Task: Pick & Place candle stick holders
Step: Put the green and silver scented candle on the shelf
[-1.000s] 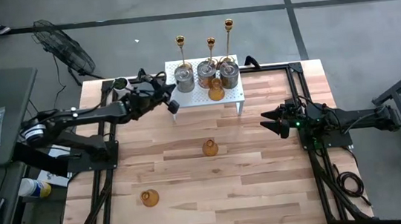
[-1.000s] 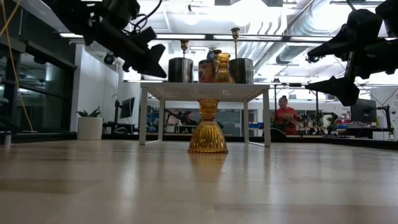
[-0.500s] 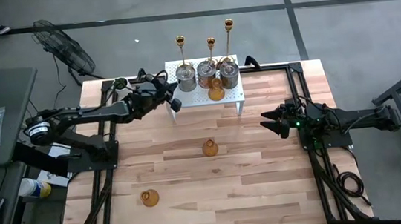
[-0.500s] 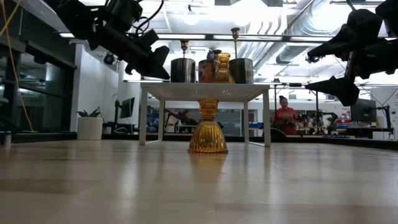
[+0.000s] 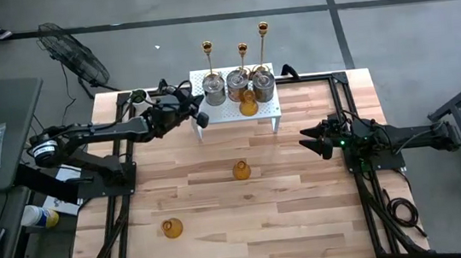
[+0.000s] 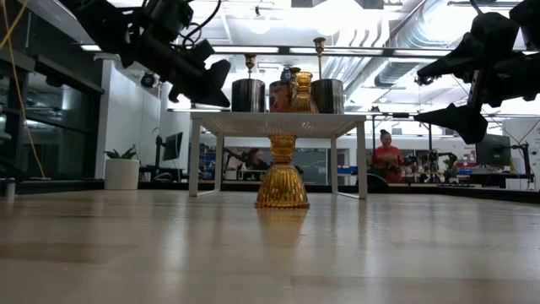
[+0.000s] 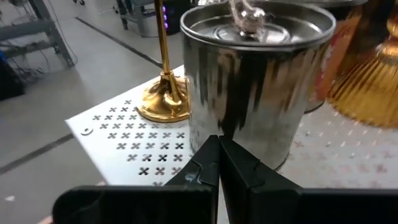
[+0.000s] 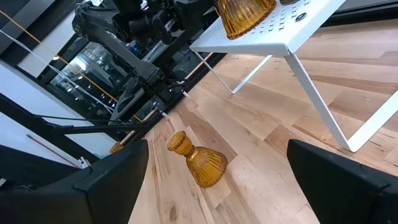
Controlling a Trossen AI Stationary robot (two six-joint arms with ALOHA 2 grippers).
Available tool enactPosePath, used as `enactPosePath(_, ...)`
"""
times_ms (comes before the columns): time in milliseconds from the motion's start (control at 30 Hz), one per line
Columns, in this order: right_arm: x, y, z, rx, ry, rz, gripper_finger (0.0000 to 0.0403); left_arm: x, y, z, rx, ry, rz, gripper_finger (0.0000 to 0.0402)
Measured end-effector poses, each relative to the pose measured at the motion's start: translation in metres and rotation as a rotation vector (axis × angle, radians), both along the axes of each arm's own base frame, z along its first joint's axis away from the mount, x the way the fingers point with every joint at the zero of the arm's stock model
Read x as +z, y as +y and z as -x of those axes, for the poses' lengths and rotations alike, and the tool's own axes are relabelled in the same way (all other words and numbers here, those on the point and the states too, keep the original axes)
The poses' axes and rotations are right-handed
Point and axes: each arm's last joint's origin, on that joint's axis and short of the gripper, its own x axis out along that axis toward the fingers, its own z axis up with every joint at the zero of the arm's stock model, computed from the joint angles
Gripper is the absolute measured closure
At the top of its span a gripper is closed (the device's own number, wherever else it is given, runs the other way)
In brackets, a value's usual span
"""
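A wooden table (image 5: 289, 200) stands on a grey floor, lab room behind. Left claw (image 7: 218, 163) pinched shut, empty, beside a silver cup (image 7: 258, 74) on the white rack (image 5: 267, 110). Right claw (image 5: 306, 138) gapes wide, empty. Two amber holders (image 5: 241, 170) (image 5: 171, 228) sit on the table.

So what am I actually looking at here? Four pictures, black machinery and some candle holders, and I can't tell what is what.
These are two robot arms at a wooden table, each ending in a two-finger hand. One picture looks straight down, one looks level across the tabletop, and two come from cameras on the arms' wrists. The left hand is shut and empty, poised at the edge of a white rack, right in front of a silver cup. The right hand waits open over the table's right side, holding nothing. The rack carries three gold sticks, three silver cups and one amber glass holder. Two more amber holders stand on the table, one mid-table and one nearer the front.
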Motion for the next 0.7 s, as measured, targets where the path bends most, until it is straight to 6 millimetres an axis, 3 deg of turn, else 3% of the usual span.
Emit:
enactPosePath(333, -0.0001, 0.0008, -0.0001, 0.025, 0.001, -0.003, 0.0027, 0.0004, -0.0026, -0.0023, -0.104, -0.047, 0.058, 0.0401)
enactPosePath(700, -0.0001, 0.0008, -0.0002, 0.026, 0.001, -0.003, 0.0027, 0.0006, -0.0024, -0.0022, -0.103, -0.047, 0.057, 0.0401)
